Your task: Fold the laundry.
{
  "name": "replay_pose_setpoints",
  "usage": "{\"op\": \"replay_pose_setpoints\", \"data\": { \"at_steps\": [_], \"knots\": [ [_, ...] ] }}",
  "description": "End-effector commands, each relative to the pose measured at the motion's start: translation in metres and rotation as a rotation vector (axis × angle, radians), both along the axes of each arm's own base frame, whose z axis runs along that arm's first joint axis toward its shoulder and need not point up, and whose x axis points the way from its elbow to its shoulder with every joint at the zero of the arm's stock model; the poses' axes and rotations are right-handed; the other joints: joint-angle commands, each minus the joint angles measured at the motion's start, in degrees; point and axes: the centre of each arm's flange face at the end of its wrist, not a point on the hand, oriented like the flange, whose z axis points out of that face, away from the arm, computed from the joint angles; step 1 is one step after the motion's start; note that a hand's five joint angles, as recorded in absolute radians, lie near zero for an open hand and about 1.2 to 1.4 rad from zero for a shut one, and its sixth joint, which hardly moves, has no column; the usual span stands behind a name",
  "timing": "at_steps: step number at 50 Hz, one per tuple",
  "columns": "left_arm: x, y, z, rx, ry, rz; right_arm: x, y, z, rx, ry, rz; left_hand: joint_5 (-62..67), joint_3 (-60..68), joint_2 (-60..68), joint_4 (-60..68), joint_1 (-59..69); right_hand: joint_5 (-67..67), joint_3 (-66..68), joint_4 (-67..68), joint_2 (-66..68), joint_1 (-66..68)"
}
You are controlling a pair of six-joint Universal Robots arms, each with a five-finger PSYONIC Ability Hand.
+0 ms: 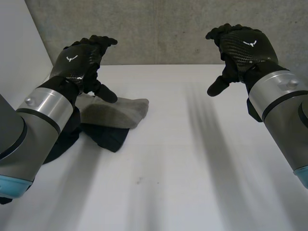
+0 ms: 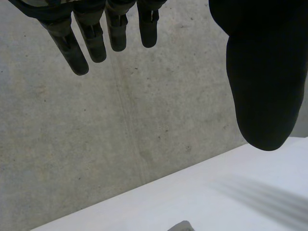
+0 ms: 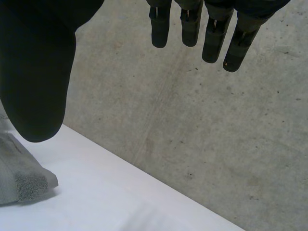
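Note:
A folded grey cloth (image 1: 113,111) lies on the white table (image 1: 183,163) at the left, resting on a black cloth (image 1: 103,137) that sticks out beneath it. My left hand (image 1: 84,60) hovers above the grey cloth, open, with fingers relaxed and nothing held. My right hand (image 1: 240,48) is raised over the table's far right, open and empty as well. In the left wrist view the fingers (image 2: 91,38) and thumb (image 2: 264,82) hang apart in front of the wall. In the right wrist view a corner of the grey cloth (image 3: 21,178) lies beyond the thumb (image 3: 38,82).
A grey concrete wall (image 1: 168,29) stands right behind the table's far edge. A white panel (image 1: 19,48) rises at the left. Bare table surface stretches across the middle, right and front.

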Motion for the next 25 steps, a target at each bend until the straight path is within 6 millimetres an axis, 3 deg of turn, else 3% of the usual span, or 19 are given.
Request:
{"op": "replay_pose_setpoints", "data": {
  "at_steps": [1, 7, 10, 11, 25],
  "knots": [
    [0.0, 0.0, -0.001, 0.002, -0.001, -0.001, 0.0, 0.0, -0.001, 0.002, 0.0, 0.0, -2.7, -1.9, -1.6, -1.4, -1.6, -3.6, -2.0, -3.0, -2.2, -1.0],
    [0.0, -0.001, -0.003, 0.01, 0.002, 0.0, 0.0, 0.0, -0.003, 0.008, 0.002, 0.001, -2.7, -1.9, -1.6, -1.4, -1.6, -3.6, -2.0, -3.0, -2.2, -1.0],
    [0.0, -0.002, -0.011, 0.023, 0.008, 0.008, 0.003, -0.003, -0.014, 0.013, -0.009, 0.007, -2.7, -1.9, -1.6, -1.4, -1.6, -3.6, -2.0, -3.0, -2.2, -1.0],
    [0.02, -0.003, -0.009, -0.028, -0.035, 0.067, 0.009, -0.008, -0.022, -0.072, 0.036, 0.053, -2.7, -1.8, -1.5, -1.4, -1.5, -3.6, -2.0, -3.0, -2.2, -1.0],
    [0.024, 0.003, -0.005, -0.022, -0.043, 0.075, 0.006, -0.005, -0.012, -0.051, 0.05, 0.056, -2.7, -1.8, -1.5, -1.4, -1.5, -3.6, -2.0, -3.0, -2.2, -1.0]
  ]
}}
